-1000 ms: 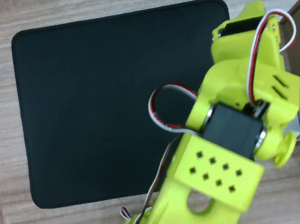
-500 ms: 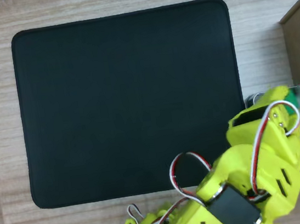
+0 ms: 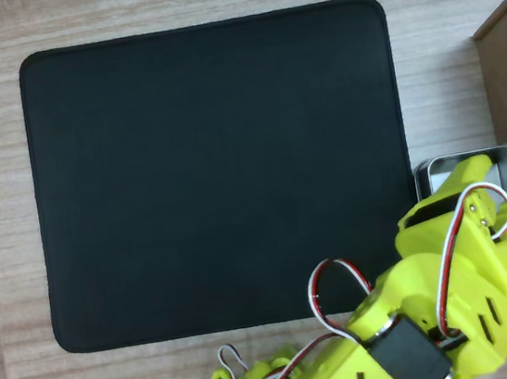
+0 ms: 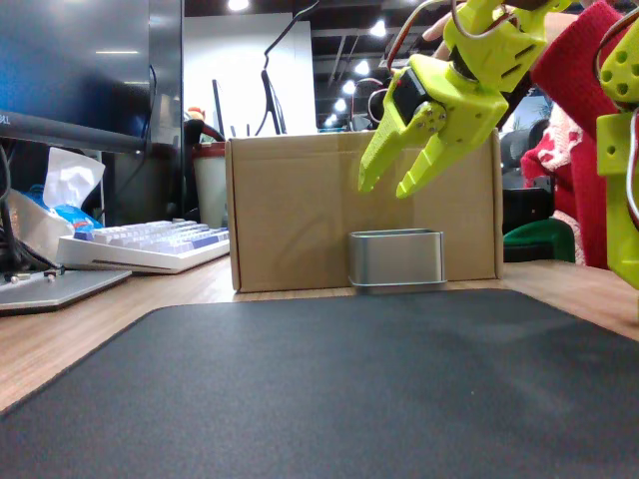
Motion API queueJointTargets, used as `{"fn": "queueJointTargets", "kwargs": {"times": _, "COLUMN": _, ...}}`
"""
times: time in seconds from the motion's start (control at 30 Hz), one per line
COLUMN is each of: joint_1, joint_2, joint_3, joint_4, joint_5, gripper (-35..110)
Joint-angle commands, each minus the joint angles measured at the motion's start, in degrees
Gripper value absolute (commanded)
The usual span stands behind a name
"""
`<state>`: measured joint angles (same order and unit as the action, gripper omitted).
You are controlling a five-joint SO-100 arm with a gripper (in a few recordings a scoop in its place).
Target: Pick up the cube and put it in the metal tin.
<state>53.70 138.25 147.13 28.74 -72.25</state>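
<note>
in the fixed view the gripper point(image 4: 394, 186) hangs spread and empty at twelve o'clock above the metal tin point(image 4: 396, 259), which sits against the cardboard box point(image 4: 290, 210) beyond the black mat point(image 4: 329, 389).

In the overhead view the yellow arm point(image 3: 438, 315) is drawing back toward the bottom right corner, so it is now uncovering most of the black mat point(image 3: 218, 171). More of the metal tin point(image 3: 434, 175) is showing than half a second ago. The green spot seen then at the arm's tip is no longer showing.
</note>
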Motion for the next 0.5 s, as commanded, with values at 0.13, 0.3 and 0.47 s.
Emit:
{"fn": "queueJointTargets", "kwargs": {"times": 0.13, "joint_1": -1.6, "joint_2": 2.3, "joint_3": -0.2, "joint_4": 0.3, "joint_5": 5.6, "gripper": 25}}
{"fn": "queueJointTargets", "kwargs": {"times": 0.3, "joint_1": -6.9, "joint_2": 8.5, "joint_3": -2.4, "joint_4": 0.1, "joint_5": 32.2, "gripper": 25}}
{"fn": "queueJointTargets", "kwargs": {"times": 0.47, "joint_1": -15.9, "joint_2": 18.6, "joint_3": 2.7, "joint_4": -3.3, "joint_5": 37.4, "gripper": 25}}
